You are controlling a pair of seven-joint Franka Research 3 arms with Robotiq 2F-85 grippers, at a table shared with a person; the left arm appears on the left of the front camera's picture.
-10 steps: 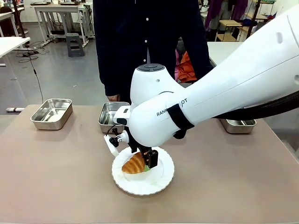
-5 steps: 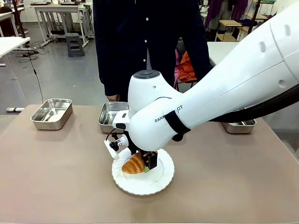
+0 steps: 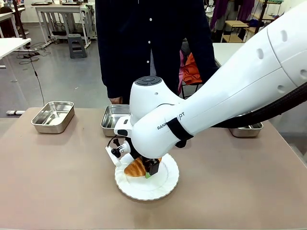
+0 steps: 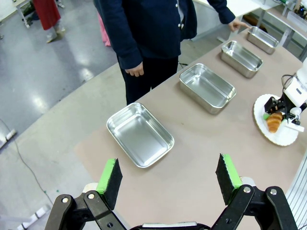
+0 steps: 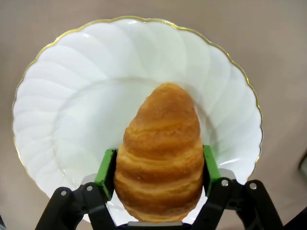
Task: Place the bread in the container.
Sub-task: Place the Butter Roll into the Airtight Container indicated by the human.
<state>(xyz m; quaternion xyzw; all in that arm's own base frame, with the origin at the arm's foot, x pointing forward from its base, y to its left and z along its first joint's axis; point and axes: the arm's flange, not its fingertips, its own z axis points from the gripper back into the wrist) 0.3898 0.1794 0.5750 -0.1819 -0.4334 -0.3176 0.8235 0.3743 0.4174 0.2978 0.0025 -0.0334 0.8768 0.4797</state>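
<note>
At the table's (image 3: 57,182) left edge stands 1 steel container (image 3: 53,116). A 2nd container (image 3: 111,120) sits just beyond the white plate (image 3: 148,189), partly hidden behind the right arm. The bread (image 3: 135,167) lies on that plate, and the right gripper (image 3: 144,171) is lowered over it. In the right wrist view its green pads (image 5: 106,170) press against both flanks of the bread, clamped on it. A 3rd container (image 3: 245,129) peeks out at far right. The left gripper (image 4: 168,175) hangs above the table, pads wide apart, holding nothing.
</note>
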